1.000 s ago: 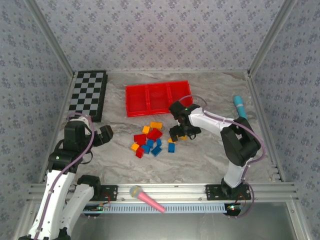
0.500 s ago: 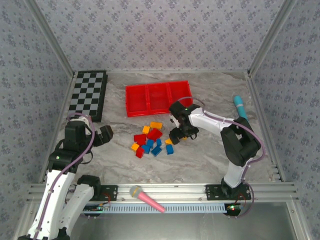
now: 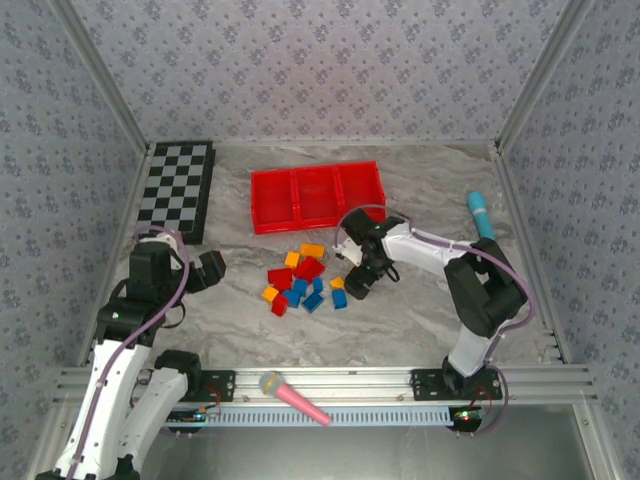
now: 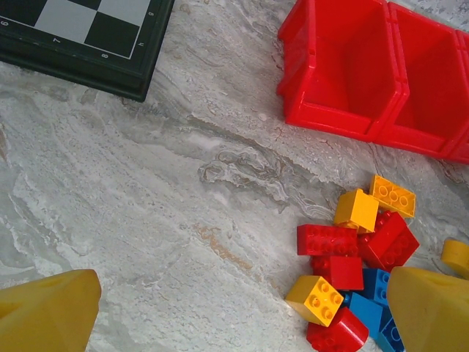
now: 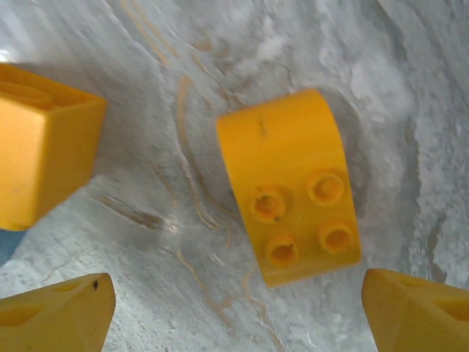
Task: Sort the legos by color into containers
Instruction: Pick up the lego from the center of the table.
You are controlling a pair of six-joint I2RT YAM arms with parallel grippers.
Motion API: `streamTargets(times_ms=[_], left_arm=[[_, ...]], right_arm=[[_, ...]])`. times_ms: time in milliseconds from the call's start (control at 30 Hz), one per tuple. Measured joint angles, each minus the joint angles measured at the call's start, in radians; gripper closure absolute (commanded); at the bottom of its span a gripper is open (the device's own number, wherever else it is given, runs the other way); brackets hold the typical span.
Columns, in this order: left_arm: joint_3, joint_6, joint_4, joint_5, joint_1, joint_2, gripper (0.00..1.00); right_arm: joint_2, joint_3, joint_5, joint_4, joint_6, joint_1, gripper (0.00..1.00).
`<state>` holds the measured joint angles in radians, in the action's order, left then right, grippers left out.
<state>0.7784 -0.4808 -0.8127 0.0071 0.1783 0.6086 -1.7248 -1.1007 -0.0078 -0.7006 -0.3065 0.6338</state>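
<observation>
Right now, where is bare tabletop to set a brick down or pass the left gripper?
Bare marble tabletop lies between the black-and-white checkered board and the shallow red plastic tray, ahead of the left gripper; also the near strip beside the aluminium rail. Crowded: the red, blue and yellow brick pile beside the right gripper.

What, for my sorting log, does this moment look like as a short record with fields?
containers: red tray, three compartments, no blocks seen inside
legos: red, blue and orange-yellow legos loose in a cluster on the table, on the near side of the tray
right gripper: open, low over one orange-yellow lego, a finger on either side, not touching it
left gripper: open, holding nothing, left of the cluster
other items: checkered board, pink microphone, teal microphone
sorted so far: none visible
</observation>
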Motion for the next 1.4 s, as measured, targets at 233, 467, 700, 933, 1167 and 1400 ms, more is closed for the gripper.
streamTargets(times_ms=[233,467,700,933,1167,1400], left_arm=[[0.000,0.000,0.000,0.000,0.001,0.000,0.00],[0.000,0.000,0.000,0.000,0.002,0.000,0.00],[0.000,0.000,0.000,0.000,0.002,0.000,0.00],[0.000,0.000,0.000,0.000,0.002,0.000,0.00],[0.000,0.000,0.000,0.000,0.002,0.000,0.00],[0.000,0.000,0.000,0.000,0.002,0.000,0.00]], right_arm=[[0.025,-0.003,-0.068,0.047,-0.129,-0.063,0.16],[0.017,-0.007,-0.106,0.055,-0.182,-0.081,0.17],[-0.007,-0.007,-0.097,0.082,-0.208,-0.057,0.18],[-0.021,-0.010,-0.067,0.098,-0.216,-0.052,0.21],[-0.085,-0.027,-0.029,0.096,-0.218,-0.051,0.24],[-0.118,-0.068,-0.004,0.061,-0.215,-0.051,0.33]])
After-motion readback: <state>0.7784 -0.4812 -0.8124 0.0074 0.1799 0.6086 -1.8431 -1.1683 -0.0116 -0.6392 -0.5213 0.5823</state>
